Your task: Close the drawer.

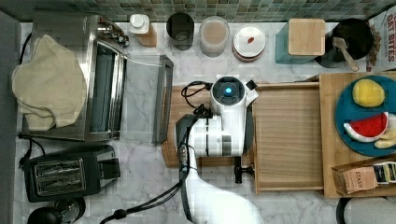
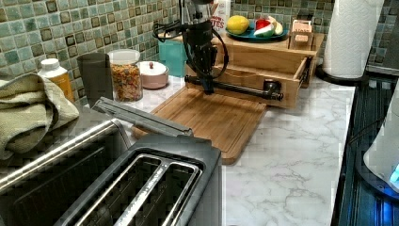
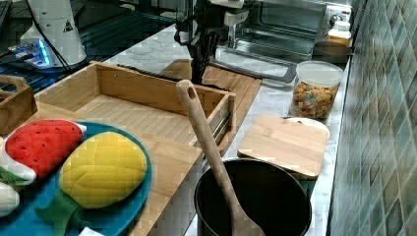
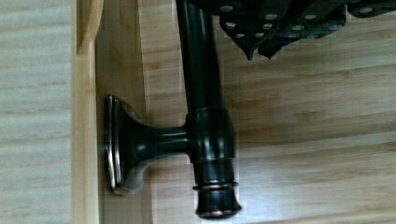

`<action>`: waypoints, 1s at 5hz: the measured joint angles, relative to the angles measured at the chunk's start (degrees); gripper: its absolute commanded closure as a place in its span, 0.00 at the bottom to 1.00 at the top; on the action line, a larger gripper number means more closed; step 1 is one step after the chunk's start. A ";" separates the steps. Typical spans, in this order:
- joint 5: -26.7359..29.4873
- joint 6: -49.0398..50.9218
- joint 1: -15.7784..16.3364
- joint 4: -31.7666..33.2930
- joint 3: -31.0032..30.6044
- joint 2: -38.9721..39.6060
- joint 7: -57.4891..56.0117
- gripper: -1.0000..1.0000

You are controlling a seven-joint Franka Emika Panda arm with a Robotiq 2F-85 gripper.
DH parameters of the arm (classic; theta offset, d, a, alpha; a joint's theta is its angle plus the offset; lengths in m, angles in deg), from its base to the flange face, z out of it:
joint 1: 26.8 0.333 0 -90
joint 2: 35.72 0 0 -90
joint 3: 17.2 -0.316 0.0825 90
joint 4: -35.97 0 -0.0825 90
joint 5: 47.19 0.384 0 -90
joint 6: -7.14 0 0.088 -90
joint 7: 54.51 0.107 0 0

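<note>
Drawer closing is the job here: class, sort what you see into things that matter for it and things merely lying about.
Belongs to the job:
light bamboo-wood drawer, pulled open
its dark metal bar handle
gripper at the handle

Lying about:
flat wooden cutting board
black toaster
blue plate of toy fruit
cereal jar

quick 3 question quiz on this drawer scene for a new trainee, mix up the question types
1. True or false: the drawer is pulled out and nothing lies in it.
2. Multiple choice: in the left view, the gripper is at which part of the drawer?
A. its back wall
B. its dark bar handle
C. its floor
3. Fill in: in front of the drawer, the counter holds a flat wooden ______.

Key
1. True: its plain wooden bottom is bare.
2. B: it comes down onto the handle on the drawer front.
3. Cutting board.
</note>
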 measured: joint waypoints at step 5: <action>-3.21 -5.09 -4.54 1.90 5.86 0.38 -15.47 1.00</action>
